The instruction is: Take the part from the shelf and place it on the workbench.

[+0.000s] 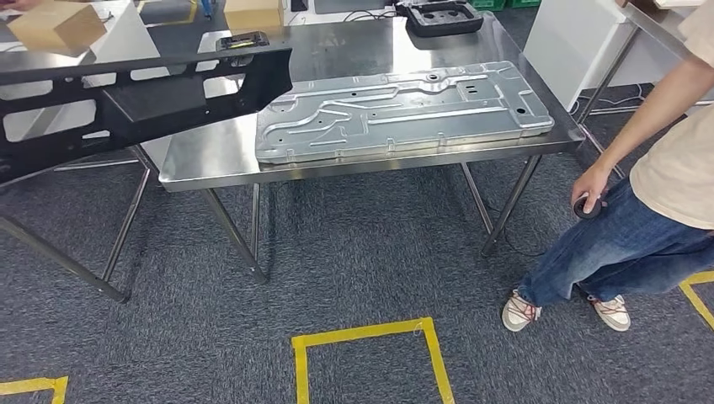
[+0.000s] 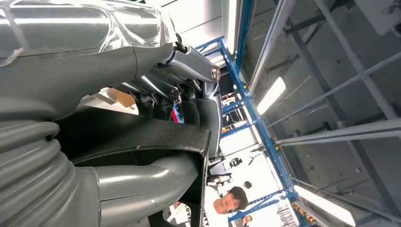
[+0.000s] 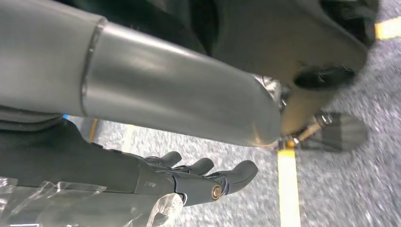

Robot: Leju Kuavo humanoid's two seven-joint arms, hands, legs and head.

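The long black part (image 1: pixel 143 97) hangs in the air at the upper left, stretching in from the left edge, its far end over the near left corner of the steel workbench (image 1: pixel 210 160). In the left wrist view the left hand (image 2: pixel 156 123) grips the part's black edge, thumb under it and dark fingers (image 2: pixel 189 71) curled over the top. The right hand (image 3: pixel 189 182) hangs above grey carpet, its fingers loosely extended and holding nothing. A large silver stamped panel (image 1: pixel 404 109) lies flat on the workbench, with a black tray (image 1: pixel 442 17) at the far edge. A person (image 1: pixel 665 168) stands at the right, holding a small dark object low.
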